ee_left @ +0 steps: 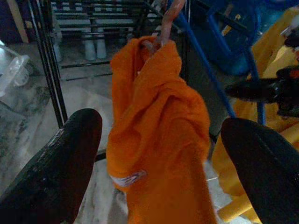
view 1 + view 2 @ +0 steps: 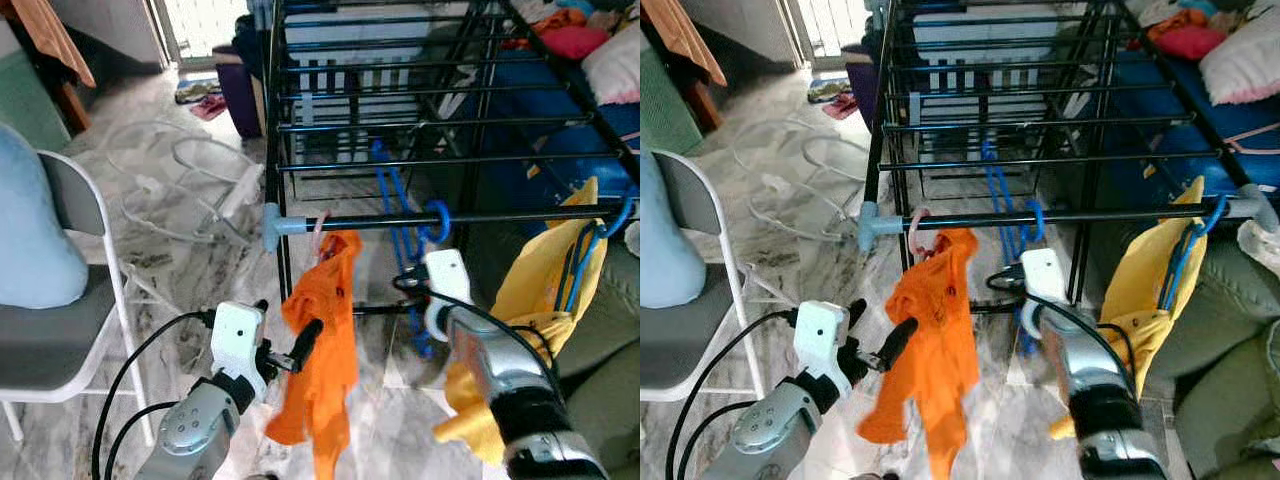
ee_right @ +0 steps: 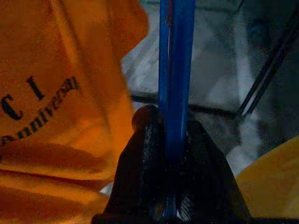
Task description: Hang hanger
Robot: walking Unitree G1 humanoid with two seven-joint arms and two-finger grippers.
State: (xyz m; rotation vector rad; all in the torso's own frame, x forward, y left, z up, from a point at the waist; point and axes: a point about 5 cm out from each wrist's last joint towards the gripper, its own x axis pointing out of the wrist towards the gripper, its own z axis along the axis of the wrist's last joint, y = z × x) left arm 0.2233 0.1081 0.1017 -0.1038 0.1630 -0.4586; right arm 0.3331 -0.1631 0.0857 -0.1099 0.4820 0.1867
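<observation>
Right gripper (image 3: 174, 154) is clamped on the blue hanger (image 3: 175, 70); its two black fingers (image 3: 140, 163) pinch the hanger's thin blue bars tight between them, bars running up past the fingertips. From the head views the blue hanger's hook (image 2: 437, 220) is looped over the near black rail (image 2: 500, 215) of the drying rack (image 2: 272, 150), and the hanger body hangs down below the rail toward the right wrist.

Left gripper (image 1: 159, 154) is spread wide, one finger (image 1: 60, 163) on each side of the orange shirt (image 1: 159, 130); the cloth sits in the gap between them, contact with either finger cannot be told. In the head view one left fingertip (image 2: 305, 338) lies just against the shirt's edge. The orange shirt hangs from a pink hanger hook (image 2: 918, 228) on the same rail, near the grey rail end cap (image 2: 272, 226).

Yellow garment (image 2: 545, 290) hangs on another blue hanger (image 2: 580, 262) at the far right end of the rail, just beside the right arm. Folding chair (image 2: 70, 330) with a light blue cushion (image 2: 30, 230) stands off beside the left arm on the marble floor (image 2: 200, 260).
</observation>
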